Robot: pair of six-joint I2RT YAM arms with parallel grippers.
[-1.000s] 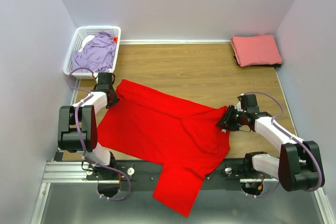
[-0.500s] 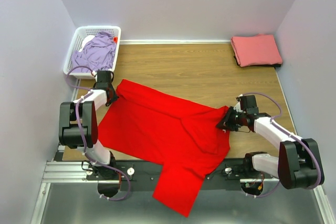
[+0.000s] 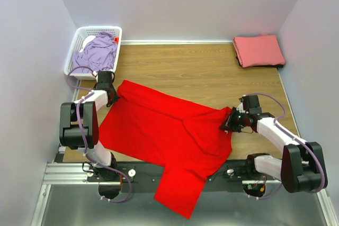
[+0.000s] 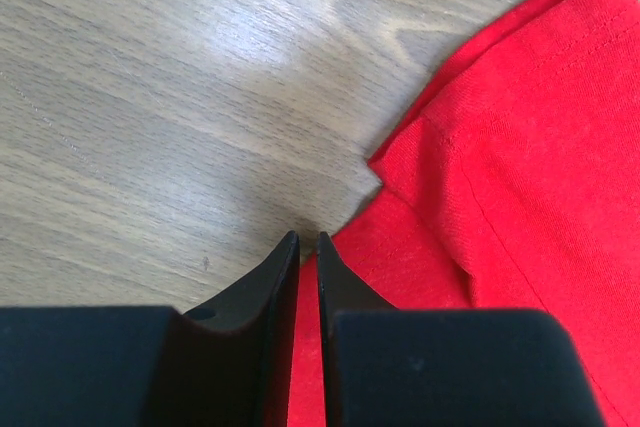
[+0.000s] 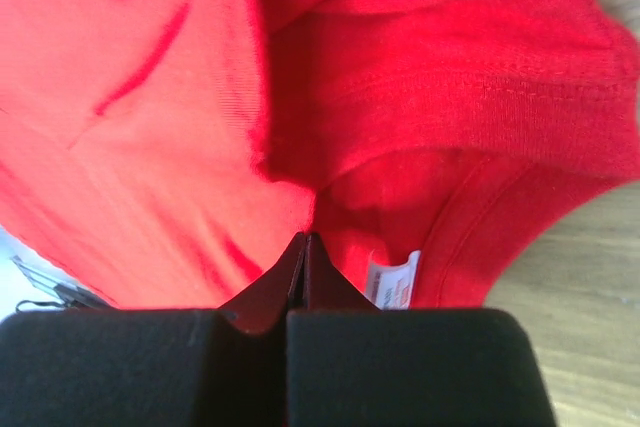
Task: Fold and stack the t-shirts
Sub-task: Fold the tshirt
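A bright red t-shirt (image 3: 164, 130) lies spread across the near half of the table, its lower part hanging over the front edge. My left gripper (image 3: 115, 98) is at the shirt's far left corner, shut on the red hem (image 4: 307, 239) with cloth showing between the jaws. At the shirt's right edge my right gripper (image 3: 226, 123) has its jaws pressed together on the red cloth (image 5: 305, 237), just left of the white neck tag (image 5: 393, 285). A folded salmon-pink t-shirt (image 3: 258, 50) lies at the far right corner. A lavender t-shirt (image 3: 98, 52) sits crumpled in the basket.
The white lattice basket (image 3: 98, 28) stands at the far left corner against the wall. Bare wooden tabletop (image 3: 185, 72) stretches between the basket and the pink shirt. Walls close in on three sides, and a metal rail (image 3: 63, 173) runs along the front.
My right gripper's jaws have closed fully on the cloth by the collar. The left gripper shifted slightly toward the far left and narrowed a little on the hem.
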